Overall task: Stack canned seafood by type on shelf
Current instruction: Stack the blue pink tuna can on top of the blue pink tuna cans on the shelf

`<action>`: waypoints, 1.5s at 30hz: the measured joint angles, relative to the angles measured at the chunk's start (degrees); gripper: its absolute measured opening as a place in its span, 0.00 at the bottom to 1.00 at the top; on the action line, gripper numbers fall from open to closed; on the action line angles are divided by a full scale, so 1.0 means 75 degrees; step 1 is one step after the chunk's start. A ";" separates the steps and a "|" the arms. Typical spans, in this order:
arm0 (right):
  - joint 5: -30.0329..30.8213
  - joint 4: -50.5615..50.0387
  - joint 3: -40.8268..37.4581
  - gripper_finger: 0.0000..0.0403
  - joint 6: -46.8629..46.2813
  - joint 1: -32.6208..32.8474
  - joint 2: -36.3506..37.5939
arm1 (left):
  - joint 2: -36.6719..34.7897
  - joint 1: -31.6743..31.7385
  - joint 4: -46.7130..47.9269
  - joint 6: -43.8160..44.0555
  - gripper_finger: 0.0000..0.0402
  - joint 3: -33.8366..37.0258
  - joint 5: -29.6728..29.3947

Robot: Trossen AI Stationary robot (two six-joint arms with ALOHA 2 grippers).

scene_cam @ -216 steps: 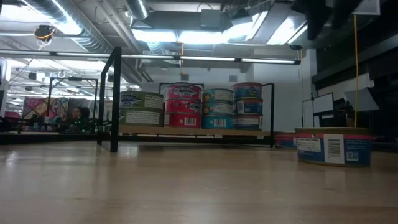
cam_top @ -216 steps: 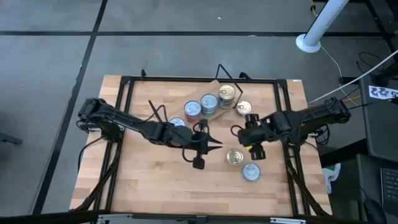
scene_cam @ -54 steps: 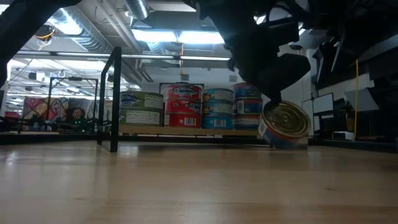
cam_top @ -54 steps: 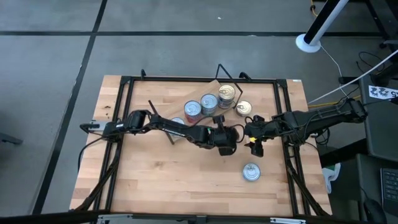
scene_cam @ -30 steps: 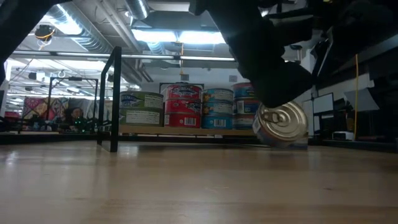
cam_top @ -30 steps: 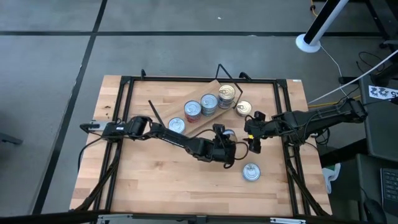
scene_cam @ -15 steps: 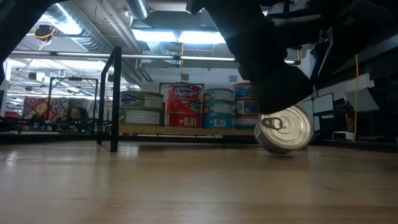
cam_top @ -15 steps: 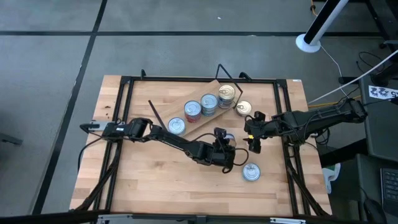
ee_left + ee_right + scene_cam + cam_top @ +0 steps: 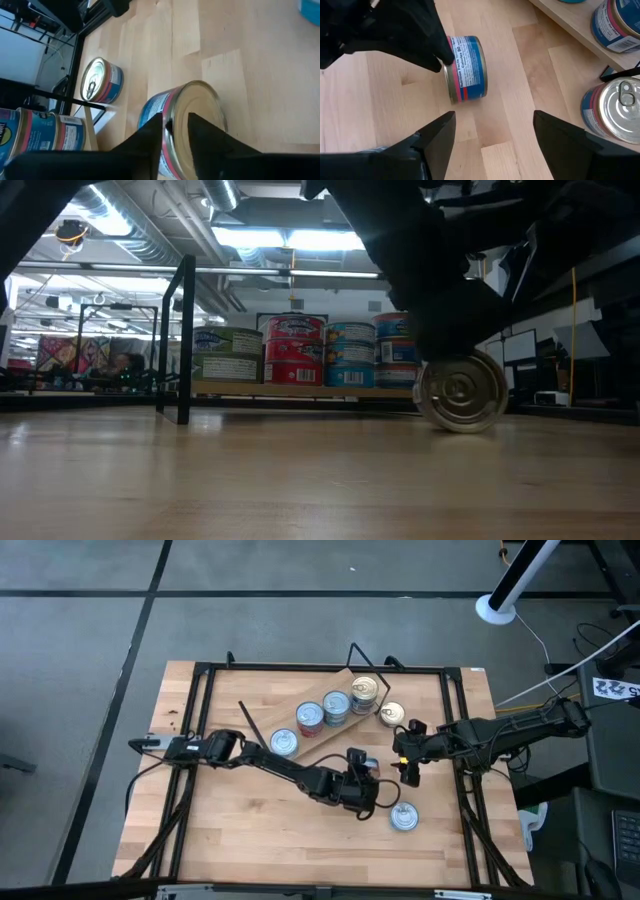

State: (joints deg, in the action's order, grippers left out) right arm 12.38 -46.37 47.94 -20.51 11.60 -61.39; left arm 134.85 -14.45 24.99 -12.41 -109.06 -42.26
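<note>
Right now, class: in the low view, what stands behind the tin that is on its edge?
Behind the tin stands the shelf with stacked tins: green, red, teal and blue labels. The left arm and the tin itself cover the shelf's right end, so what sits there can be seen only in part.

The desk (image 9: 250,830) is pale, smooth wood. The tin (image 9: 461,391) on edge shows shiny metal ends and a glossy paper label.
</note>
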 joint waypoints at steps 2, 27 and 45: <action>-0.0093 0.0000 0.0000 0.66 0.0000 0.0000 0.0000 | 0.0000 -0.0021 -0.0005 0.0048 0.25 0.0000 0.0000; 0.0021 0.0232 0.0000 0.66 0.0003 0.0000 0.0000 | -0.0545 -0.0016 0.0051 0.1397 0.43 -0.0079 0.0030; 0.0023 0.0438 0.0000 0.66 0.0003 0.0000 0.0000 | -0.0669 0.0567 0.0431 0.3123 0.54 -0.0079 0.0226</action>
State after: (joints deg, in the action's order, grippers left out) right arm 12.55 -43.09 47.94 -20.49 11.60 -61.39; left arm 129.83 -10.20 28.23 11.01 -109.65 -40.56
